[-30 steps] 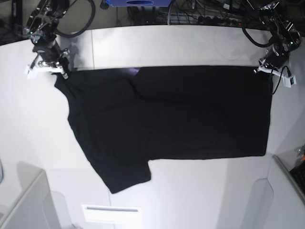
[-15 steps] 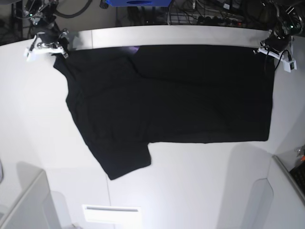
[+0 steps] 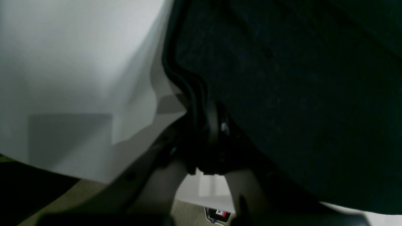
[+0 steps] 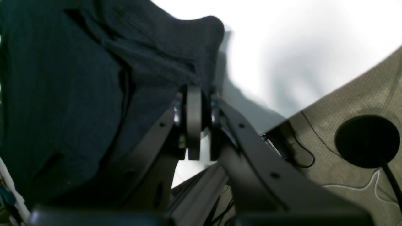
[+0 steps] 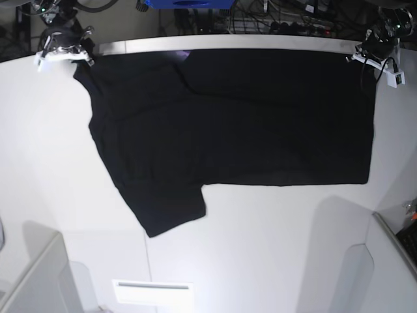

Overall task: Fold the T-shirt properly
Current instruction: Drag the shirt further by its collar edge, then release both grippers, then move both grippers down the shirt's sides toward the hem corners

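The black T-shirt (image 5: 234, 117) lies spread on the white table (image 5: 260, 248), plain side up, one sleeve hanging toward the front left. A small purple patch shows at its far edge. My right gripper (image 5: 73, 59) is shut on the shirt's far left corner; the right wrist view shows the jaws (image 4: 196, 103) pinching bunched black cloth (image 4: 94, 78). My left gripper (image 5: 363, 57) is shut on the far right corner; the left wrist view shows a folded hem (image 3: 188, 84) clamped between the fingers. The shirt's far edge lies near the table's back edge.
Cables and a blue box (image 5: 189, 3) sit behind the table's back edge. A grey panel (image 5: 32, 274) stands at the front left and another (image 5: 391, 261) at the front right. A white slotted part (image 5: 153, 290) lies at the front.
Both grippers have pulled the shirt's far edge toward the back of the table. The whole shirt has slid that way and stretched flatter.
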You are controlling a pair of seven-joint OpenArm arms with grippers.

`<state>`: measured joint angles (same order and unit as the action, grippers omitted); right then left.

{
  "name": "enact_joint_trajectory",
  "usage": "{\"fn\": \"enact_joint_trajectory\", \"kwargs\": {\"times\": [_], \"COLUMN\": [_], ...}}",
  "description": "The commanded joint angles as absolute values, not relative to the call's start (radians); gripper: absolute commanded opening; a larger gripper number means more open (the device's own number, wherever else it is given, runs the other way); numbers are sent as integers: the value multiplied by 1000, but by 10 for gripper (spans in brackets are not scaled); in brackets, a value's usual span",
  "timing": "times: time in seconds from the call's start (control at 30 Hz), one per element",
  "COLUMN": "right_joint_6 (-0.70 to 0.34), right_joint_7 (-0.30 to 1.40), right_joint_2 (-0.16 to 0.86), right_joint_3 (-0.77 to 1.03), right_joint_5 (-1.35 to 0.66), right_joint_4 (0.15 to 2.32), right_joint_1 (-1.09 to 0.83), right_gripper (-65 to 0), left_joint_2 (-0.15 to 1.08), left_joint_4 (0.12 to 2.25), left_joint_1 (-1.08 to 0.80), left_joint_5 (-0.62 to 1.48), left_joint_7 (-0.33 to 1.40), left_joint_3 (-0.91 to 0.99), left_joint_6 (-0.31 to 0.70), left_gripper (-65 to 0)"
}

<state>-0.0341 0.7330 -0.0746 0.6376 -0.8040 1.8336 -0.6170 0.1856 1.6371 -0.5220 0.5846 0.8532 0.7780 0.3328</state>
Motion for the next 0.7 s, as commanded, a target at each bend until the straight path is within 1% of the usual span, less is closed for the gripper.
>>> {"fn": "enact_joint_trajectory", "kwargs": {"times": [0.0,0.17,0.33,0.67], "right_joint_6": [-38,-38,-38,-38], "right_joint_7": [717,717,687,691], "right_joint_2": [-68,-68,-68,-68], "right_joint_3": [645,647,645,645], "right_joint_5": [-808,-808,-806,-805], "right_joint_4": [1853,1853,1847,1847], "right_joint_1": [-630,-654,-657,-657], "right_gripper": [-650,-650,-650,-650], "left_joint_2": [197,173,170,170], "left_joint_4": [1650,1650,1652,1650], "left_joint_1": [-544,-555,-576,-576], "left_joint_5": [576,576,576,576], "left_joint_7": [858,858,858,858], "left_joint_3": [788,791,789,791], "left_joint_6": [329,329,329,329], "left_gripper": [-650,-650,-650,-650]}}
